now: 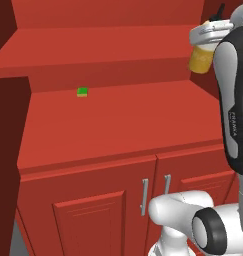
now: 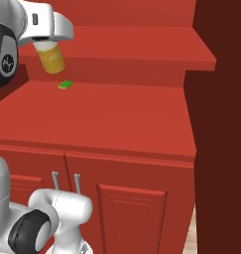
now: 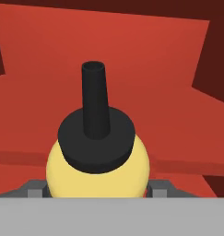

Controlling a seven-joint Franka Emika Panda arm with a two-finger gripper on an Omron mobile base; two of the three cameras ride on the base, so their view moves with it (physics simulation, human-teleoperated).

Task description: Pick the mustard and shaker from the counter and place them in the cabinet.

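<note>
Yellow plastic fills the space between my fingers: my pincer (image 1: 209, 36) is clamped on the mustard (image 1: 201, 58), gripping it high near the shoulder so the body hangs below and the dark cap (image 3: 95, 125) points up toward my hand camera. I hold it aloft, clear of the lower shelf (image 1: 118, 125) of the cabinet, apparently so the base can pass over the shelf edge without catching. Below the bottle and a little aside lies a tiny green block (image 2: 65, 85), near the back of that board; I judge I should set the mustard down apart from it. An upper shelf (image 2: 142, 44) runs behind, and panelled doors (image 1: 88, 220) stand shut beneath.
</note>
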